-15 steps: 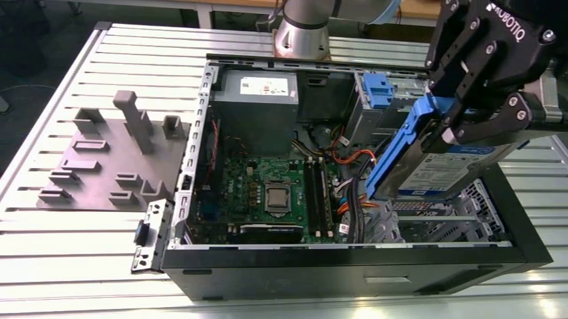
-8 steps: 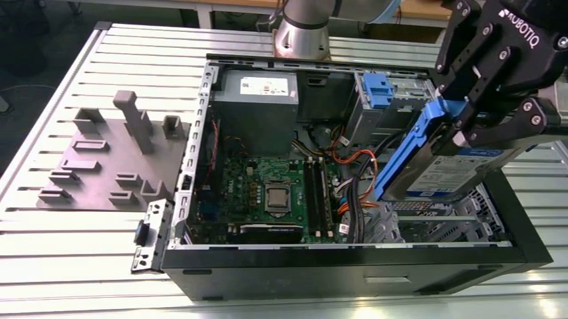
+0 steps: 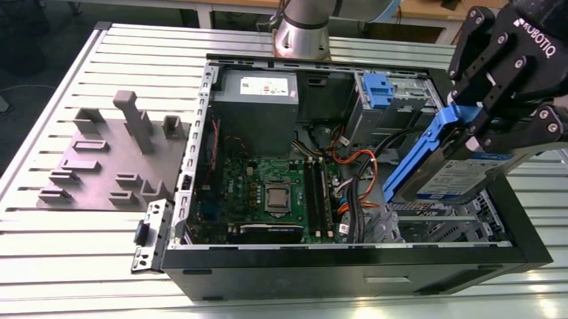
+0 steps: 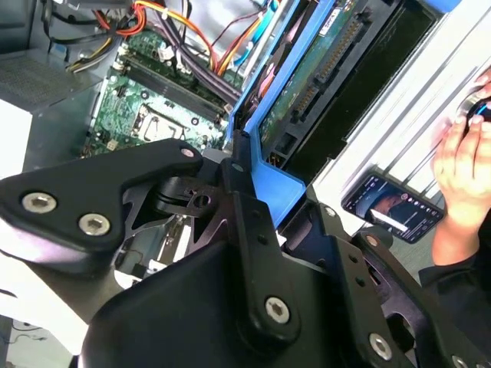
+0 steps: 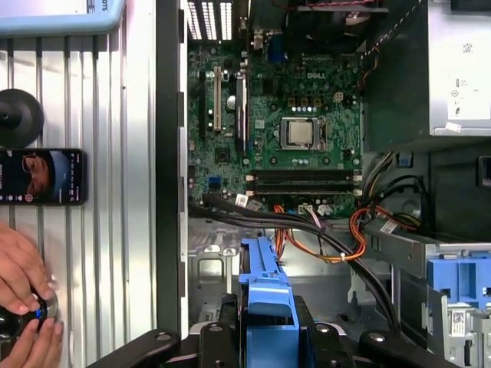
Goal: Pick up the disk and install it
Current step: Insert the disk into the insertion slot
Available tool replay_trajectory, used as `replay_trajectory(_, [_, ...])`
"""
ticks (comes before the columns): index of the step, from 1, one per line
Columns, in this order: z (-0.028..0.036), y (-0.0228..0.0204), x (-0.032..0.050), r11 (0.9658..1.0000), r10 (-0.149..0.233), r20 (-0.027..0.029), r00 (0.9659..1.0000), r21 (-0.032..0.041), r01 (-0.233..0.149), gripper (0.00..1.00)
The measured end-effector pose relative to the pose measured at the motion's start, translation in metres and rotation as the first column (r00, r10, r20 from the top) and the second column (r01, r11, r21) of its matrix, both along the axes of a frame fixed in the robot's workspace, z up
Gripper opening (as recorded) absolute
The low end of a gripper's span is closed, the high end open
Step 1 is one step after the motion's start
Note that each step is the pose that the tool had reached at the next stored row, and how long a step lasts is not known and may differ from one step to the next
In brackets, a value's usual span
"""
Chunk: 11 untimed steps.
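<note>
The disk (image 3: 454,178), a silver-grey drive with a white-and-blue label in a blue bracket (image 3: 424,149), hangs tilted on edge over the open computer case (image 3: 355,262), above the grey metal bay (image 3: 443,222) at the exterior view's right. My black gripper (image 3: 480,124) is shut on the bracket's upper end. In the second wrist view the fingers (image 4: 249,203) clamp the blue bracket (image 4: 278,182), and the disk points down into the case. In the first wrist view the bracket (image 5: 265,295) sticks out between the fingers over the case floor.
Inside the case are the motherboard (image 3: 266,189), power supply (image 3: 257,100), orange and black cables (image 3: 355,166) and a fixed blue handle (image 3: 377,90) on the grey cage. A grey fixture plate (image 3: 106,159) lies at the exterior view's left. A person's hands (image 5: 23,291) and a phone (image 5: 42,176) are beside the case.
</note>
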<state>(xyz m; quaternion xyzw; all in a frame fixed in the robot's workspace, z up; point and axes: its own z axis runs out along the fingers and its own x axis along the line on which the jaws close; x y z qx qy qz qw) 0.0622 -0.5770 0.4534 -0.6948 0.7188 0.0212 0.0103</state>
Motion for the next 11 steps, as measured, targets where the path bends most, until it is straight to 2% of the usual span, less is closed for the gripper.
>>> replay_trajectory(5, [-0.0019, -0.0003, 0.0089, 1.0000, 0.000, 0.0000, 1.0000, 0.0000, 0.000, 0.36])
replay_trajectory(11, [-0.0040, -0.0008, 0.0119, 1.0000, 0.000, 0.0003, 1.0000, 0.0000, 0.000, 0.36])
